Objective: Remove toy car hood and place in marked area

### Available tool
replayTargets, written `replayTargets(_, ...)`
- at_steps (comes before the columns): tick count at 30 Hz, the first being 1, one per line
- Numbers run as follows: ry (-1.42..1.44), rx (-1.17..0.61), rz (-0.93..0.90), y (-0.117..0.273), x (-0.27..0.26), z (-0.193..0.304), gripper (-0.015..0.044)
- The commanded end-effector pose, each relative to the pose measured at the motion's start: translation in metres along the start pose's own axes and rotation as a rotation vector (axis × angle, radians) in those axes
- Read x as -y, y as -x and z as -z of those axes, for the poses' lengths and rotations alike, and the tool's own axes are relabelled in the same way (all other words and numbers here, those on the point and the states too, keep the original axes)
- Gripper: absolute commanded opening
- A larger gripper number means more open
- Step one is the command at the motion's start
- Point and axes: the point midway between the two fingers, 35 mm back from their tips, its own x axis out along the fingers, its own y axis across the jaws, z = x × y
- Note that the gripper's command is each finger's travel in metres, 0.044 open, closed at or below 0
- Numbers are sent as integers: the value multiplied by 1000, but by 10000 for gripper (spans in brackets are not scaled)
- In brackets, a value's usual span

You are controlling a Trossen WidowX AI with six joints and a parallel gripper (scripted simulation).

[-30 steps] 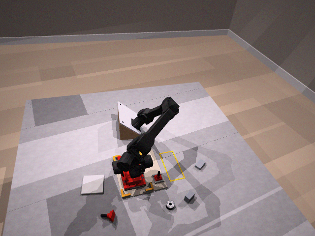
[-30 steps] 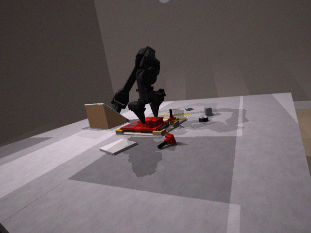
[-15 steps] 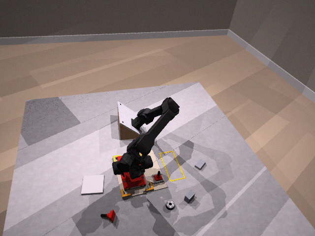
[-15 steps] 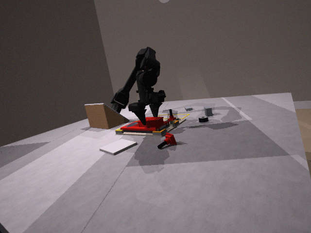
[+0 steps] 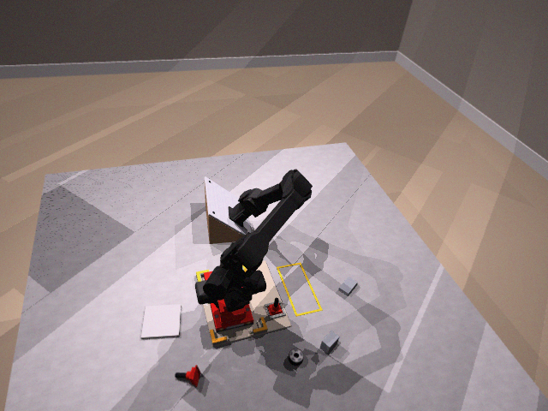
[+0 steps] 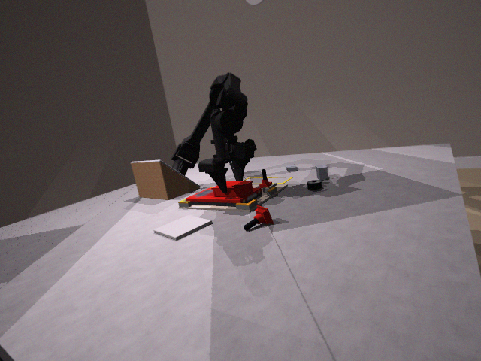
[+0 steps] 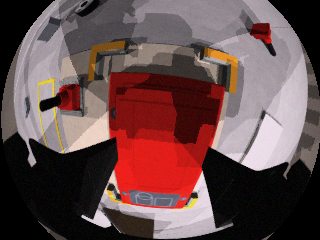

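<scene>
The red toy car (image 5: 221, 325) (image 6: 201, 196) (image 7: 167, 79) sits on a beige board. Its raised red hood (image 6: 237, 189) (image 7: 159, 155) is on the car, under the arm. My gripper (image 6: 232, 186) (image 7: 161, 146) points down, with its fingers wide apart and shut on the hood's two sides. In the top view the arm hides the fingertips. The marked area, a yellow outline (image 5: 311, 286) (image 6: 271, 177) (image 7: 46, 81), lies on the table beside the board.
A red piece with a black peg (image 5: 275, 306) stands on the board's corner, between car and outline. Another (image 5: 192, 375) lies on the table. A white plate (image 5: 161, 321), a wedge (image 5: 221, 229), a black wheel (image 5: 295, 355) and two grey blocks (image 5: 330, 342) (image 5: 348, 286) surround the board.
</scene>
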Motion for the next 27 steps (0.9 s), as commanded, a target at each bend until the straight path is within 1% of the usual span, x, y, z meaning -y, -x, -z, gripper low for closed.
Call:
replayTargets(1,3,-1,2,2,0,0,91)
replayTargets(4,3,-1,2,4,0,0,12)
replayTargets(5,3,-1,2,5,0,0,0)
replayTargets(27,2,-1,2,20,0,0,0)
